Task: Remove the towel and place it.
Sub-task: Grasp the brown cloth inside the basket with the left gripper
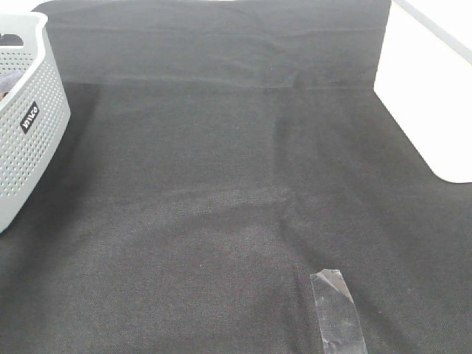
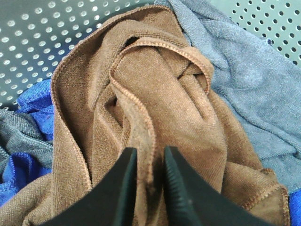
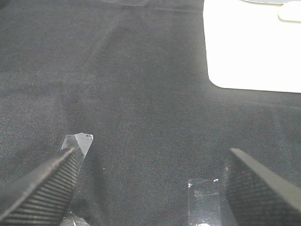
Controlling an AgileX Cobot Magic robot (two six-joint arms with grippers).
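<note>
The reddish-brown towel [image 2: 160, 108] lies bunched in the perforated grey basket [image 2: 42, 37], seen in the left wrist view. My left gripper [image 2: 149, 162] is shut on a hemmed fold of the towel, the fold pinched between the two black fingers. In the exterior high view only the basket [image 1: 29, 118] shows at the far left; the towel and both grippers are out of that view. My right gripper [image 3: 150, 181] is open and empty, high over the black table cloth [image 3: 141, 84].
A blue-grey cloth [image 2: 244, 80] and a bright blue cloth [image 2: 28, 108] lie beside the towel in the basket. A strip of clear tape [image 1: 338, 306] is stuck on the black cloth [image 1: 221, 184]. A white container stands at the right.
</note>
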